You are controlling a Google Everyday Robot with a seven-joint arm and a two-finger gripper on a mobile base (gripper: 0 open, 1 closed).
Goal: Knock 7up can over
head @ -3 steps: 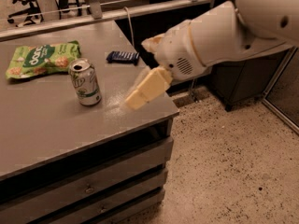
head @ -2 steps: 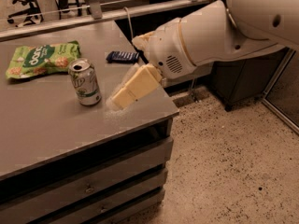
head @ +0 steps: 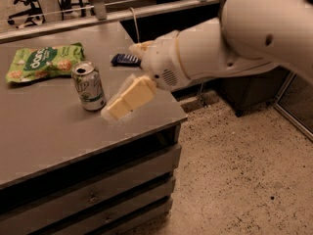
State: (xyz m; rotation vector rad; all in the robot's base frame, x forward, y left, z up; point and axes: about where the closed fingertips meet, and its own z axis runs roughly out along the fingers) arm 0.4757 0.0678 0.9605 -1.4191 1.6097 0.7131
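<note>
7up can (head: 89,86): upright, mid-table (head: 49,131).
Tool (head: 117,109): low, just beside can, toward right edge; spread or pressed together, cannot tell.
Risk: a low push may slide the can, not topple it.

The pale yellow hand (head: 123,101) on its white arm (head: 205,58) hangs over the grey desk (head: 49,131). Just beside the hand is a silver can (head: 89,86) with green letters. Past the can, a green bag (head: 44,61). Behind the hand, a dark blue thing (head: 125,59).

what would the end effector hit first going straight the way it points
Likely the can; the end effector slants down-left toward it, depth unclear.
</note>
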